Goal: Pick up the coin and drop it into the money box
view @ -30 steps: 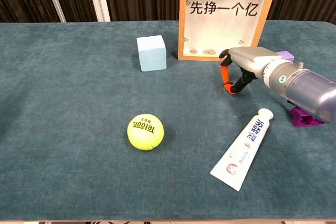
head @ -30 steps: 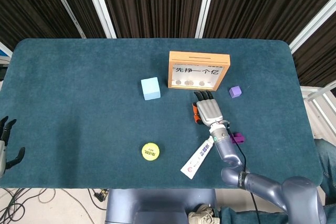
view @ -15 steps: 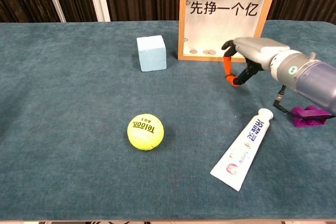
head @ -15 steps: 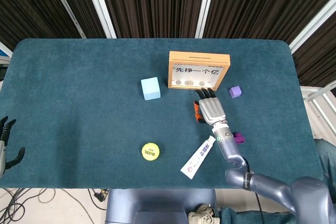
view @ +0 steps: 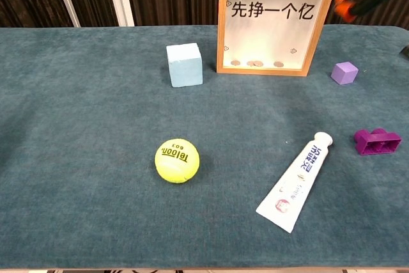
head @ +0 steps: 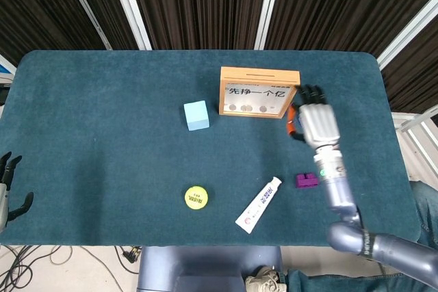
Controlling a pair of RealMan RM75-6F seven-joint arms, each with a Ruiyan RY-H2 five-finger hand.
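Money box [head: 259,91] stands on teal table [head: 102,114]; right robot hand [head: 313,122] grip unclear.

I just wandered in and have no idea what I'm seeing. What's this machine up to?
The robot's right hand is raised beside the wooden money box, near its top right corner. Whether it holds a coin cannot be seen. Several coins already lie inside behind the window. The left hand waits at the table's near left edge.

On the teal bench [view: 77,158], take the toothpaste tube [view: 296,181] as landmark. A yellow tennis ball [view: 177,160] lies well to its left. A purple brick [view: 376,140] sits near its right, a purple cube [view: 345,72] farther back-right, and a light-blue block [view: 185,64] back-left.
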